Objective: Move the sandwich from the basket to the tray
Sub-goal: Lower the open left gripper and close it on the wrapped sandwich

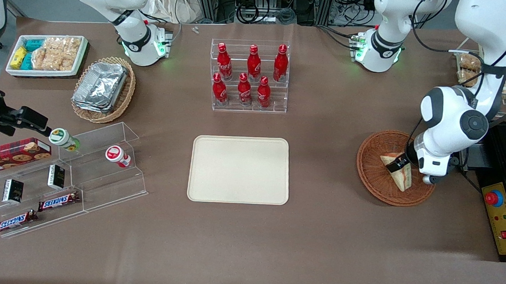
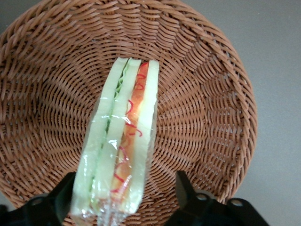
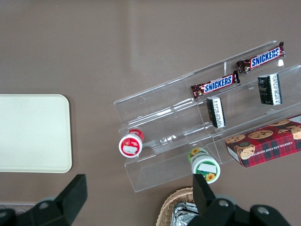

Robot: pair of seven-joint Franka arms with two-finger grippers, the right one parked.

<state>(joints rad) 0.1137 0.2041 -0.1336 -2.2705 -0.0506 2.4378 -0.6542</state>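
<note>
Gripper point(image 2: 124, 197) straddles wrapped sandwich point(image 2: 120, 141) in basket point(image 2: 216, 94); front view hides wrap.

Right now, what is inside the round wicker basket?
Only one wrapped sandwich lies in the basket, cut edge up. The gripper straddles it with open fingers on both sides. The weave under the sandwich is covered, so nothing beneath it can be seen.

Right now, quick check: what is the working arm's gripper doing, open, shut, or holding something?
Left gripper: open, above the basket, fingers either side of the sandwich, not yet closed on it.
</note>
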